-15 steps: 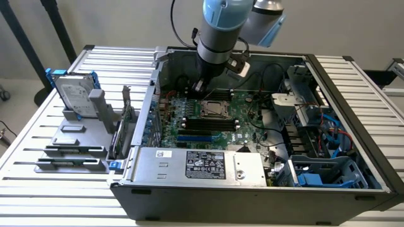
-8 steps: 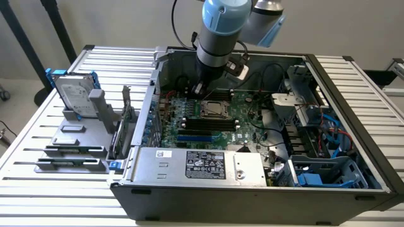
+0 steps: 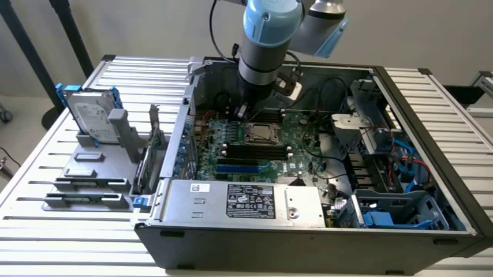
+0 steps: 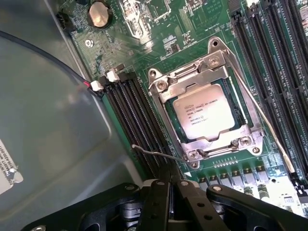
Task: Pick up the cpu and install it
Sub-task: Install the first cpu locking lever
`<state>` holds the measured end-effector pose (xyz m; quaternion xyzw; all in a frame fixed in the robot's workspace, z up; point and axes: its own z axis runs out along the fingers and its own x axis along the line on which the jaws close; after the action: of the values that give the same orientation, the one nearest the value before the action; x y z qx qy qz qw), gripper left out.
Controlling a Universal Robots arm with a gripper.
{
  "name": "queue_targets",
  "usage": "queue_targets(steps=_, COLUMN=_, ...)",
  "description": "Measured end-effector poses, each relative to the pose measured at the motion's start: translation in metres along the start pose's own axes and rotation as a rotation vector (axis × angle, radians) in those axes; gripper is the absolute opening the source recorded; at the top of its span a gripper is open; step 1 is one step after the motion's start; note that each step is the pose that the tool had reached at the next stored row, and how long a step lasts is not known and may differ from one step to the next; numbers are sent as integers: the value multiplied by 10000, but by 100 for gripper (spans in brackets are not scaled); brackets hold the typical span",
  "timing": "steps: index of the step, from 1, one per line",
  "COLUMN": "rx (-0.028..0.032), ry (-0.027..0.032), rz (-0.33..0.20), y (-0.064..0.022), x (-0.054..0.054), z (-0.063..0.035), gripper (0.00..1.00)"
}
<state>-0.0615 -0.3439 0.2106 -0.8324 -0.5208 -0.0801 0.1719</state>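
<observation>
A: What sat in the case (image 3: 308, 236)?
B: A power supply (image 3: 246, 199) in front, the board (image 3: 302, 130) behind it, the cpu (image 4: 204, 111) seated in its socket (image 4: 163, 86).
A: And the gripper (image 4: 172, 185)?
B: It hung clenched on nothing, close by the socket.

The cpu (image 4: 204, 111) has a matt silver metal top, its socket frame (image 4: 207, 61) shiny metal, seemingly steel.

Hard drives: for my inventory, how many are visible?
1. The silver hard drive with blue side rails stands upright in the grey rack, exterior view's left of the dark computer case; its bays may hide more.
</observation>
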Motion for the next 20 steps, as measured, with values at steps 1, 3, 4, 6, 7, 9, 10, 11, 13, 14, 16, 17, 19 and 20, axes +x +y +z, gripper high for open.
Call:
queue_targets(steps=1, rx=-30, ry=-20, rz=-5, y=-3, x=-5, z=10, gripper=11)
queue_targets(steps=3, rx=-92, ry=-31, rz=-23, y=-2, x=-11, z=29, gripper=11)
queue_targets(steps=4, rx=-118, ry=-21, rz=-33, y=-1, x=-13, z=38, gripper=11)
queue_targets(steps=6, rx=-147, ry=-11, rz=-45, y=0, x=-14, z=53, gripper=11)
queue_targets(steps=7, rx=-156, ry=-14, rz=-47, y=0, x=-12, z=60, gripper=11)
queue_targets(steps=9, rx=-166, ry=-19, rz=-50, y=0, x=-10, z=72, gripper=11)
queue_targets(steps=10, rx=-171, ry=-23, rz=-50, y=-1, x=-8, z=77, gripper=11)
queue_targets(steps=11, rx=-176, ry=-37, rz=-48, y=-2, x=-6, z=81, gripper=11)
queue_targets(steps=13, rx=-188, ry=-58, rz=-48, y=-3, x=-3, z=89, gripper=11)
queue_targets(steps=14, rx=-195, ry=-72, rz=-47, y=-4, x=-1, z=93, gripper=11)
queue_targets(steps=16, rx=-209, ry=-102, rz=-45, y=-4, x=0, z=100, gripper=11)
queue_targets(steps=17, rx=-215, ry=-115, rz=-45, y=-4, x=1, z=103, gripper=11)
queue_targets(steps=19, rx=-227, ry=-138, rz=-41, y=-4, x=0, z=110, gripper=11)
queue_targets(steps=20, rx=-234, ry=-151, rz=-39, y=-4, x=1, z=114, gripper=11)
